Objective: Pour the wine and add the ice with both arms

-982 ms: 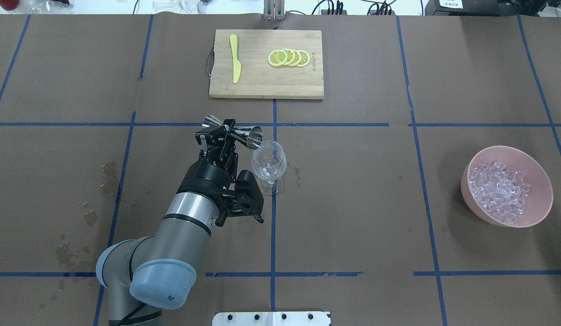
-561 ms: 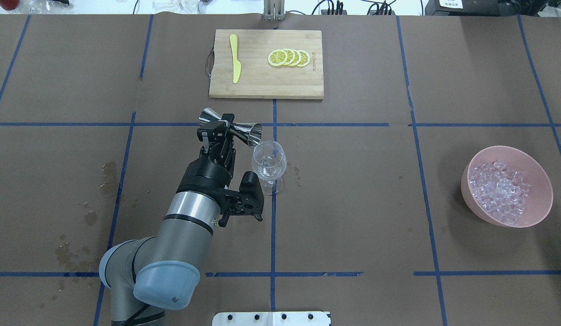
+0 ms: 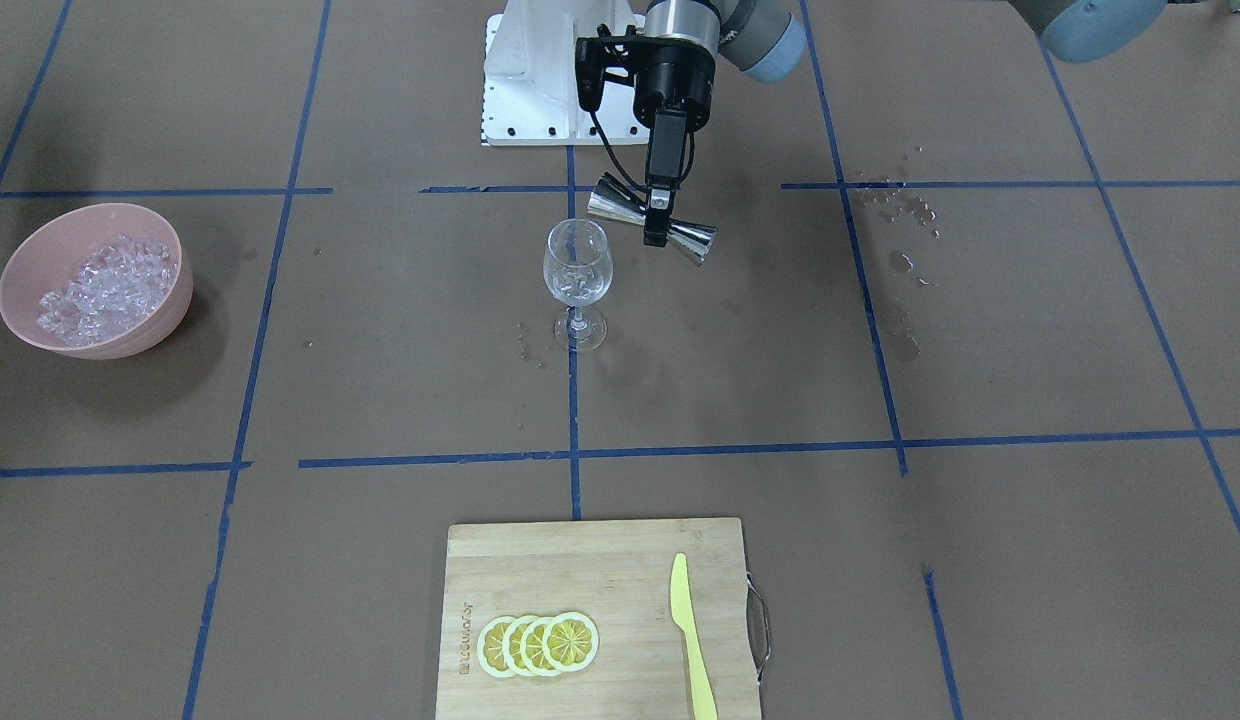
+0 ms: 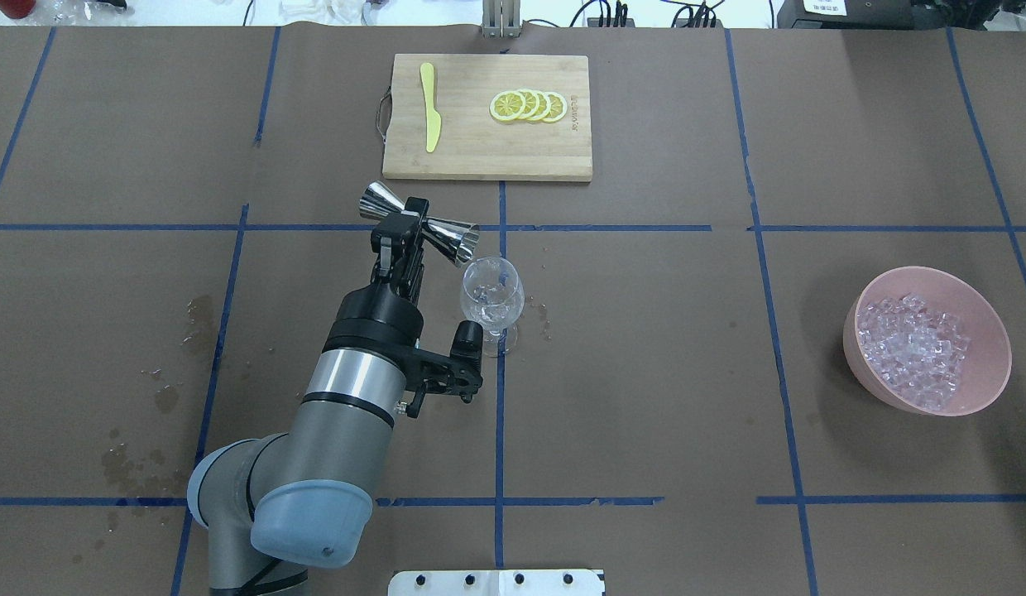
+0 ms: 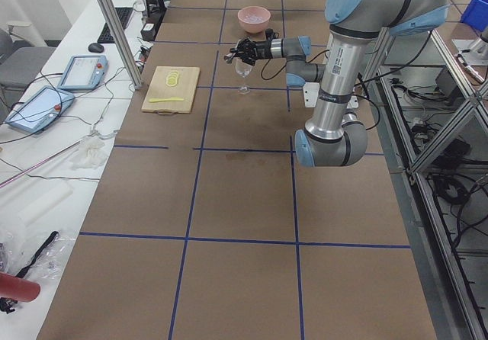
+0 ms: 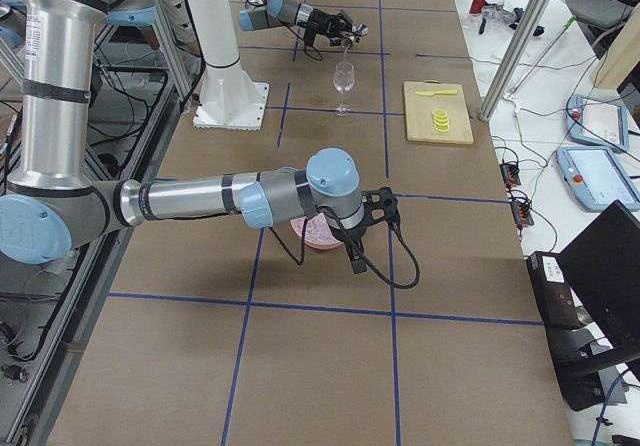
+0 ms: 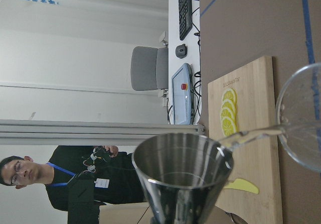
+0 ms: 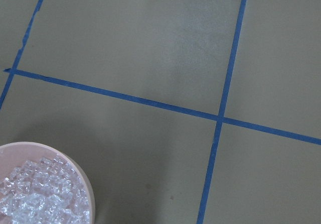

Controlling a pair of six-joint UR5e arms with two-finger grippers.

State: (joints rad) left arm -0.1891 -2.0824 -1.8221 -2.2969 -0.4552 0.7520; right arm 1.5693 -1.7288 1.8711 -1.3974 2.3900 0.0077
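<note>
My left gripper (image 4: pixel 401 228) is shut on the waist of a steel jigger (image 4: pixel 451 237), also seen in the front view (image 3: pixel 680 233). The jigger is tipped with its mouth at the rim of the wine glass (image 4: pixel 492 294). In the left wrist view a thin clear stream of wine (image 7: pixel 251 135) runs from the jigger's lip (image 7: pixel 180 169) into the glass (image 7: pixel 301 128). The ice (image 4: pixel 914 348) fills a pink bowl (image 4: pixel 989 319) at the far right. The right gripper (image 6: pixel 354 258) hangs by that bowl (image 8: pixel 86 183); it is open.
A wooden cutting board (image 4: pixel 480 153) at the back centre carries lemon slices (image 4: pixel 529 106) and a yellow knife (image 4: pixel 430 108). Wet spots (image 4: pixel 198 314) mark the brown paper on the left. A white base plate (image 3: pixel 525 90) lies in front of the glass.
The left wrist has rolled and the jigger's back end has swung away from the robot. Its mouth stays at the glass rim.
</note>
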